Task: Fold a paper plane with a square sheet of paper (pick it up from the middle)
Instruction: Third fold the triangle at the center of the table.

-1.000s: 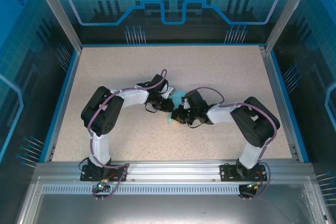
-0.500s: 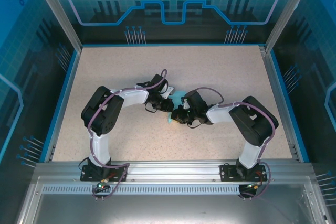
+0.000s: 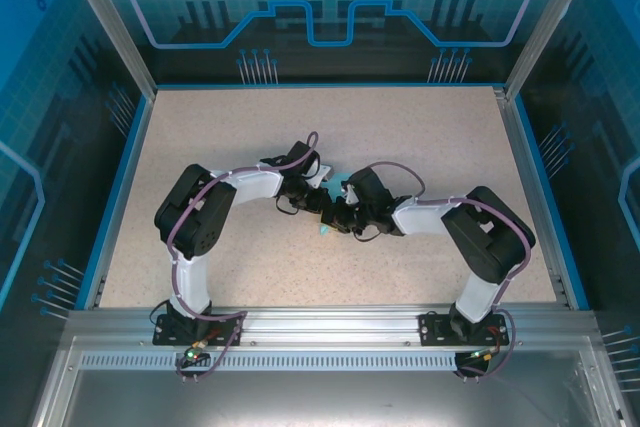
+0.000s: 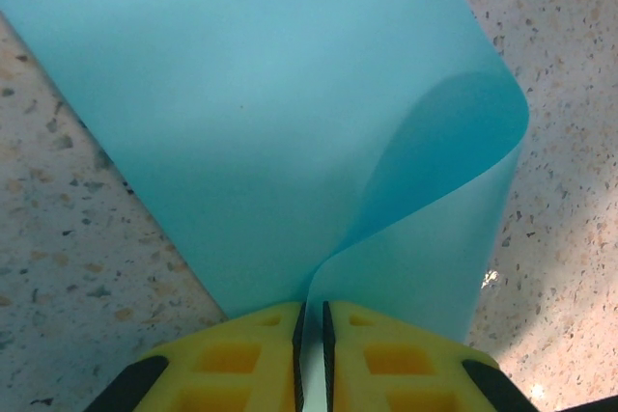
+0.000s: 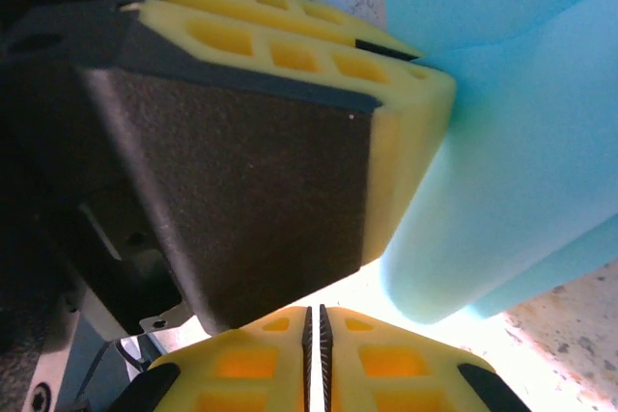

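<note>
The square sheet of paper [image 4: 270, 123] is light cyan and bent, one side curling up in a loop at the right. My left gripper [image 4: 310, 308] is shut on its near edge, a thin strip of paper caught between the yellow fingers. In the top view the sheet [image 3: 341, 187] peeks out between both wrists at mid-table. My right gripper [image 5: 315, 311] is shut with nothing visibly between its pads. It sits just under the left gripper's fingers [image 5: 290, 55], and the curled paper [image 5: 521, 171] lies to its right. From above, the left gripper [image 3: 318, 205] and the right gripper [image 3: 338, 217] almost touch.
The speckled beige tabletop [image 3: 420, 137] has a blue rim [image 3: 118, 192] and stands inside glass walls. Both arms bend inward over its middle, with bare table on every side of them.
My right gripper has slid a little left and up towards the left gripper, covering more of the paper. The left arm has stayed still.
</note>
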